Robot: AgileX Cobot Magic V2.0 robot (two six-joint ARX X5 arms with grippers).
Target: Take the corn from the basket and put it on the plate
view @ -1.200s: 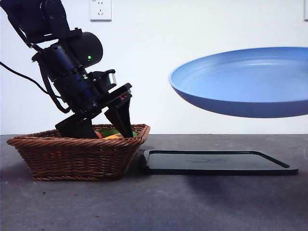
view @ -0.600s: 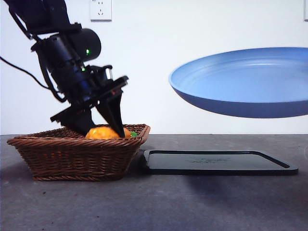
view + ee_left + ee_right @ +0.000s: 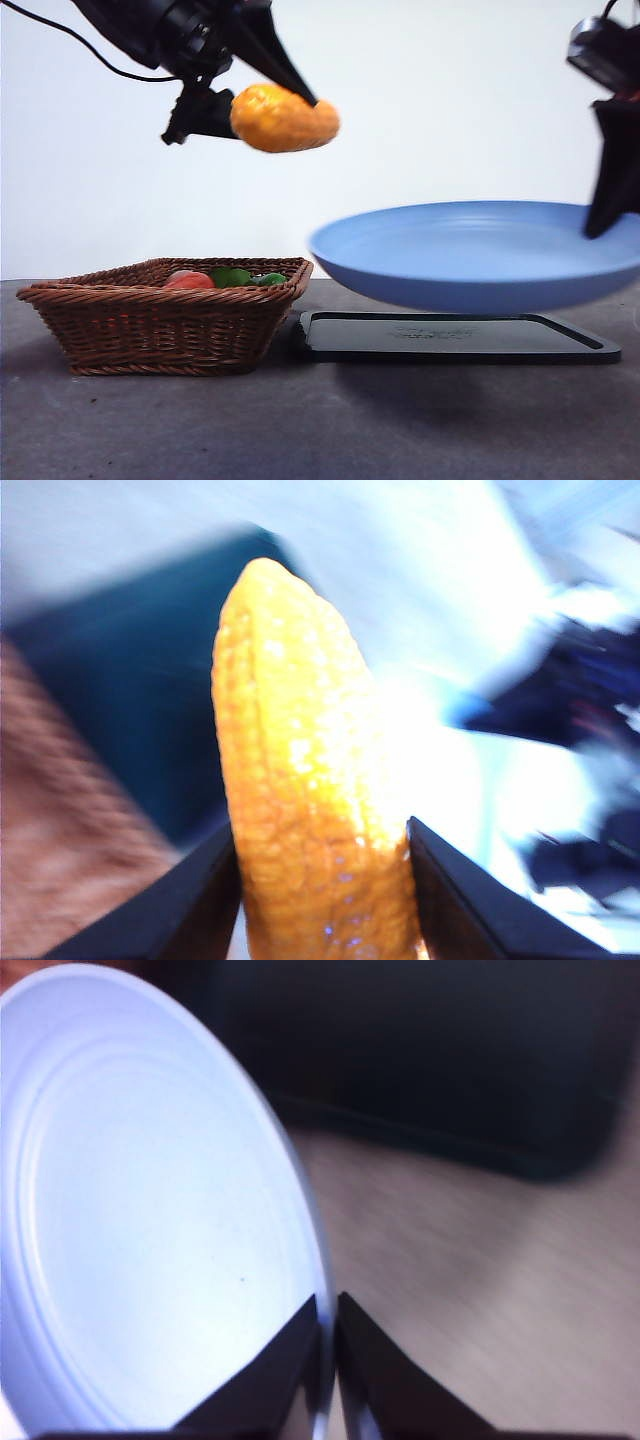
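Corn (image 3: 310, 810) clamped between left gripper (image 3: 325, 890) fingers (image 3: 200, 900), tip protruding.

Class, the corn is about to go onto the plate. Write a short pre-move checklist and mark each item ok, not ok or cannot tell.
1. Left pincer grips the corn: ok.
2. Corn clear of the basket: ok.
3. Right pincer pinches the plate rim: ok.
4. Plate held above the black tray: ok.
5. Corn directly over the plate: not ok, it hangs off the plate's basket side.
6. Plate level: cannot tell.
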